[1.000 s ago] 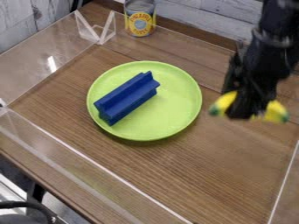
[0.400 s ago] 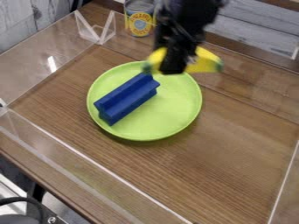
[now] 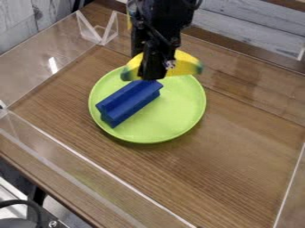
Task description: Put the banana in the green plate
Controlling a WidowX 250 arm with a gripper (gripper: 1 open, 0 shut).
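Observation:
The lime-green plate (image 3: 179, 120) lies in the middle of the wooden table, with a blue ridged block (image 3: 128, 99) lying across its left half. My black gripper (image 3: 152, 68) hangs over the plate's far rim, shut on the yellow banana (image 3: 183, 62). The banana sticks out to the right of the fingers, its green tip toward the right; its middle is hidden behind the gripper. It is held just above the far end of the blue block.
A yellow-labelled can (image 3: 143, 24) stands at the back of the table. A clear plastic stand (image 3: 95, 28) sits at the back left. Clear low walls (image 3: 24, 134) ring the tabletop on the left and front.
The gripper has carried the banana from the right of the plate leftward to above the plate's far rim, ending near the blue block. The block and plate have stayed put.

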